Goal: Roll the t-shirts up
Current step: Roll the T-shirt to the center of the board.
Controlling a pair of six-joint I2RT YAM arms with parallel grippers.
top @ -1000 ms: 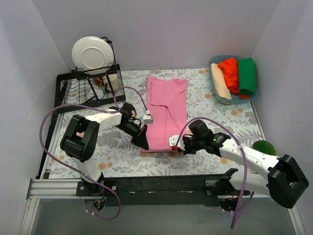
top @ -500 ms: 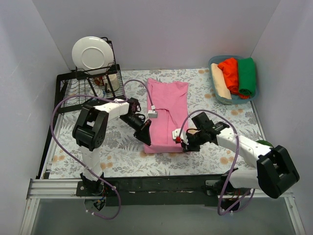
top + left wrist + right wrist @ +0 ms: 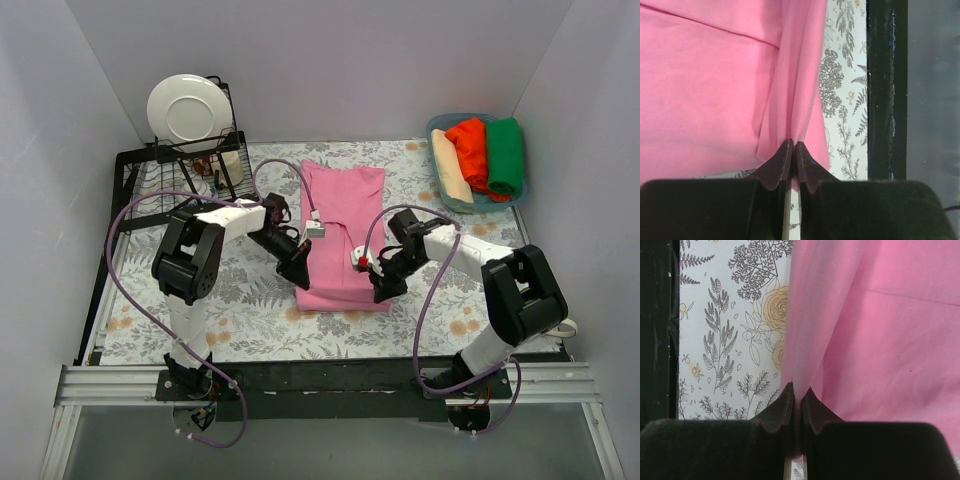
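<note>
The pink t-shirt (image 3: 345,215) lay in the middle of the floral tablecloth (image 3: 250,320), folded into a long strip that ran from near to far. That narrow shape suited rolling from one end.

The left gripper (image 3: 298,275) sat at the strip's left edge and the right gripper (image 3: 384,285) at its right edge, both close to the near end. They faced each other across the cloth. Each was pinched tight on pink fabric. In the left wrist view the fingertips (image 3: 785,150) met with a ridge of cloth rising out of them. The right wrist view showed the same thing, with the fingertips (image 3: 788,392) closed on a raised pleat of the shirt's edge. Holding both corners level probably served to carry the near end over evenly, so the first turn of the roll would come out straight rather than skewed. The near end looked bunched up between the grippers, and the rest of the strip lay flat toward the far side, so I judged the roll barely begun.

At the far right stood a blue tub (image 3: 437,125) holding the cream t-shirt (image 3: 450,165), the orange-red t-shirt (image 3: 470,150) and the green t-shirt (image 3: 506,155). All three were rolled and packed side by side, which suggested the pink one was the last to do. A dish rack (image 3: 150,190) with a white plate (image 3: 186,110) stood at the far left, well apart from the work.
</note>
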